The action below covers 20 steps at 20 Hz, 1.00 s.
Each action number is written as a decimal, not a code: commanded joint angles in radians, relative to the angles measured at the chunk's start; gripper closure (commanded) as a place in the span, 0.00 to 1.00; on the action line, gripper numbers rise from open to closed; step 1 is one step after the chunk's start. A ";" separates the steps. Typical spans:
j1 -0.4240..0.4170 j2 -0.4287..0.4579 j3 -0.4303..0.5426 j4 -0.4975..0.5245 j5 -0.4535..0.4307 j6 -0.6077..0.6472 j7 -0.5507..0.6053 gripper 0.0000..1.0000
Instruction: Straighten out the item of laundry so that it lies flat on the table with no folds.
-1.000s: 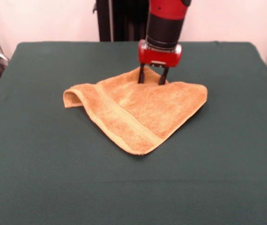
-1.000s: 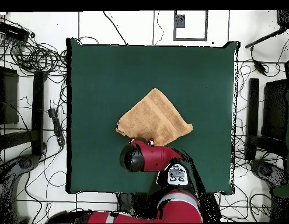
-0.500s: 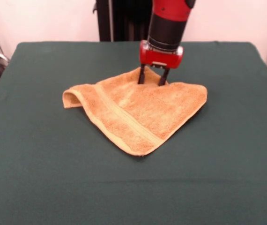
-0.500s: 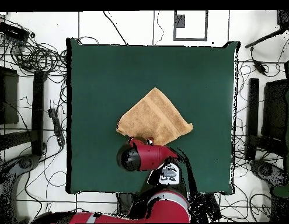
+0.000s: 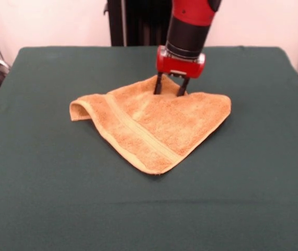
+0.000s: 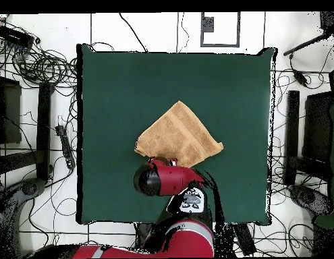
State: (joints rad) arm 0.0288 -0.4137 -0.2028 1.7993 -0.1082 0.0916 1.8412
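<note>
The hand point(image 5: 169, 89) stands at the far corner of the towel point(image 5: 154, 123), its two dark fingers point(image 5: 158, 84) apart and pointing straight down, their tips at or just into the pile of the cloth. Nothing is pinched between them that I can make out; the corner pokes up between and just behind the fingers. From above, the red arm covers the hand itself, so only the front view shows how the fingers stand.

The towel sits around the middle of the green desk point(image 5: 49, 198), turned like a diamond with one point toward the front. It is not flat: it looks doubled over on itself, and its left corner point(image 5: 80, 107) curls up in a loose roll. The woven band point(image 5: 138, 130) runs diagonally across the top layer.

To my eye this is the grasping step, the hand lined up on the far corner before taking hold. The next move calls for closing on the top layer only, then lifting and drawing it back so the fold opens; catching both layers would just drag the whole towel.

Against half a second ago and a second ago, the hand has drifted very slightly to the right, and the arm's elbow has swung a little in the overhead view. The towel has not shifted.
</note>
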 commanded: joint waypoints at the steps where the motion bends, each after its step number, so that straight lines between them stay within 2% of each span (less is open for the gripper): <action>1: -0.032 0.390 0.136 -0.311 0.125 -0.242 0.202 0.00; 8: 0.031 0.453 0.086 -0.378 0.214 -0.335 0.244 0.00; 14: 0.040 0.444 0.095 -0.394 0.231 -0.301 0.235 0.00; 17: 0.018 0.430 0.122 -0.403 0.202 -0.258 0.203 0.00; 20: 0.031 0.433 0.105 -0.428 0.202 -0.240 0.198 0.00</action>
State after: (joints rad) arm 0.1064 -0.3679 -0.2719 1.7045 -0.0141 0.2569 1.8412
